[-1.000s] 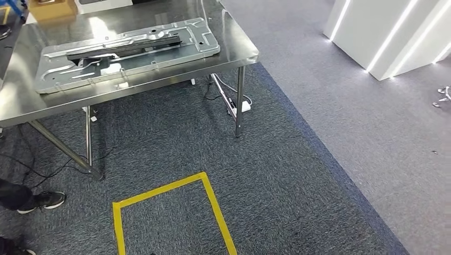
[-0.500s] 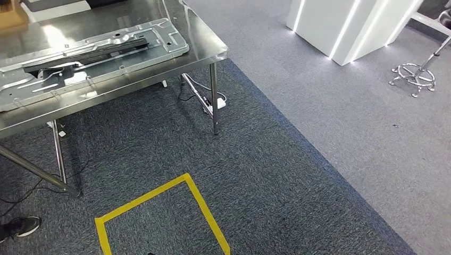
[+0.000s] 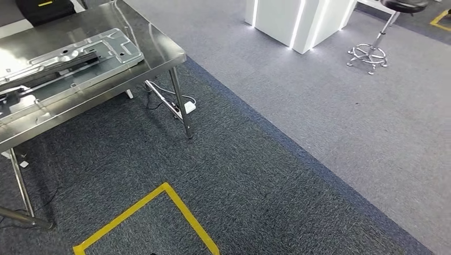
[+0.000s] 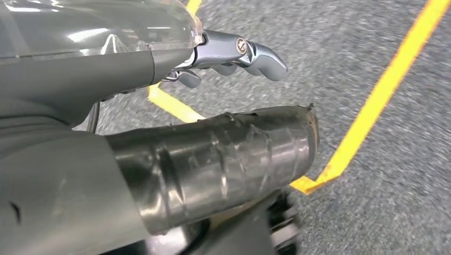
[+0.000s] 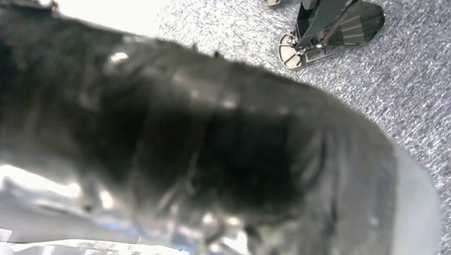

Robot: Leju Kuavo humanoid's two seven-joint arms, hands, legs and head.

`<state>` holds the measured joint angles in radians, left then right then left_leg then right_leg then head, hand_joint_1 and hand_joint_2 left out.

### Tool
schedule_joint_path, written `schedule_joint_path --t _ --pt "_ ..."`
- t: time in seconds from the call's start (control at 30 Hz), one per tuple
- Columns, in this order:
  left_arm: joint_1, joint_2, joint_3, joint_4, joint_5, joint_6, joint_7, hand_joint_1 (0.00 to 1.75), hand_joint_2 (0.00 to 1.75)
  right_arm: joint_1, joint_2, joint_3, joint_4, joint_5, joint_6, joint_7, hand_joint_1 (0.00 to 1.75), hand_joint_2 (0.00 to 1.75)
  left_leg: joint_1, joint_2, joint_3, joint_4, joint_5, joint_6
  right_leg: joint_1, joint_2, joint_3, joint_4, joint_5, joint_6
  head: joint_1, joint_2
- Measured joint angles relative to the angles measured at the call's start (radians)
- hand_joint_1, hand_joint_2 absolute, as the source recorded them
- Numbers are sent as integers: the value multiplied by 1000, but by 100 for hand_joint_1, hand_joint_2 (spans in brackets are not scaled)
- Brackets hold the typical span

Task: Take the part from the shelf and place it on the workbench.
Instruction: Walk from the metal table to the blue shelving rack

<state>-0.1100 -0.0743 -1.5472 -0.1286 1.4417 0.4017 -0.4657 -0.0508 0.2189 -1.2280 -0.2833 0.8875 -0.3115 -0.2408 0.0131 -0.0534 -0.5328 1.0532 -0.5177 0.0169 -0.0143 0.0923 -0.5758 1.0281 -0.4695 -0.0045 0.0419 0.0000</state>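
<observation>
Left hand (image 4: 234, 53) fingers (image 4: 266, 56) loose, empty; right hand unreadable. Risk: clipping worktop (image 3: 159, 50) corner while walking to shelf.

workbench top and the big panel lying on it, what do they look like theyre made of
The workbench looks like stainless steel: brushed, shiny, mirroring the lights. The panel looks like stamped sheet metal, perhaps galvanised: dull silver with pressed ribs and punched holes.

place: workshop / demo lab, pretty obvious | steel workbench (image 3: 159, 53) holding a sheet-metal panel (image 3: 64, 64) | yellow floor tape (image 3: 154, 212) on carpet | lit white counter (image 3: 292, 21) | stool (image 3: 372, 48)
</observation>
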Motion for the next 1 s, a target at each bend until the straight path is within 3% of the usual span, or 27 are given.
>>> schedule_joint_path --t 0.07,0.13,0.2,0.27,0.33,0.37,0.43,0.5,0.57,0.63,0.7,0.77,0.83,0.87,0.9,0.93,1.0 --pt "-1 1 0 0 0 0 -2 0 0 1 1 4 1 4 0 0 0 0 -3 -15 12 -34 5 6 -2 20 -6 0 4 13 0 0" --pt "-3 1 0 0 2 0 -4 0 0 5 1 7 2 7 1 1 0 0 -3 5 16 -42 12 17 -3 27 -10 0 6 27 0 0" --pt "-3 1 0 0 2 1 -6 0 0 6 2 7 3 9 1 1 0 0 0 29 21 -55 22 33 0 -13 -31 41 -24 34 2 0" --pt "-1 1 0 0 3 1 -7 0 0 3 2 8 3 9 1 2 0 0 -2 56 20 -59 25 42 1 -65 -86 155 -89 37 4 0" --pt "2 1 0 0 4 1 -7 0 0 2 2 8 3 10 1 2 0 0 -6 85 18 -58 23 44 -1 -81 -134 257 -127 42 4 0" --pt "2 2 0 0 4 1 -7 0 0 3 2 8 3 10 1 4 0 0 -6 98 18 -58 21 44 -2 -85 -134 262 -119 43 4 0" --pt "1 2 0 0 6 1 -7 0 0 5 2 8 3 13 1 8 0 0 -7 121 22 -55 16 40 -2 -103 -75 162 -59 42 4 0" --pt "0 2 0 0 9 1 -6 0 0 4 2 9 3 24 2 14 0 0 -10 139 26 -51 9 31 4 -147 -8 38 -17 32 4 0" --pt "0 3 -1 0 10 1 -4 0 0 4 2 13 4 43 7 22 0 0 -14 155 31 -48 3 20 11 -163 10 -3 -12 22 3 0" --pt "-2 2 -1 0 11 1 -2 0 0 5 3 18 6 61 14 28 0 0 -13 166 36 -48 -1 9 11 -142 8 -7 -7 12 3 0" --pt "-3 2 -2 0 8 0 1 0 0 4 5 24 8 68 18 32 0 0 -8 133 23 -11 -34 0 5 -122 10 -15 1 -1 2 0" --pt "-1 2 -3 0 3 -1 4 0 0 1 9 30 11 71 22 32 0 0 -3 81 -25 100 -98 -7 3 -101 9 -19 5 -9 1 0" --pt "2 2 -4 0 1 -1 6 0 0 1 12 35 13 74 27 27 0 0 -2 63 -80 215 -139 -11 4 -75 6 -16 6 -11 1 0" --pt "4 2 -5 0 1 -2 6 0 0 1 12 37 14 78 29 24 0 0 -2 61 -91 233 -133 -11 5 -61 5 -14 6 -11 1 0" --pt "4 2 -5 0 1 -2 6 0 0 1 13 38 15 83 31 21 0 0 -1 59 -83 208 -106 -11 5 -48 4 -11 6 -11 1 0" --pt "4 2 -5 0 1 -3 6 0 0 1 13 40 16 90 31 20 0 0 -1 53 -58 148 -65 -9 4 -34 4 -7 5 -10 1 0" --pt "3 2 -5 0 3 -4 5 0 0 1 13 48 18 108 32 19 0 0 1 11 -4 21 -8 -5 4 -11 0 0 4 -4 1 0"
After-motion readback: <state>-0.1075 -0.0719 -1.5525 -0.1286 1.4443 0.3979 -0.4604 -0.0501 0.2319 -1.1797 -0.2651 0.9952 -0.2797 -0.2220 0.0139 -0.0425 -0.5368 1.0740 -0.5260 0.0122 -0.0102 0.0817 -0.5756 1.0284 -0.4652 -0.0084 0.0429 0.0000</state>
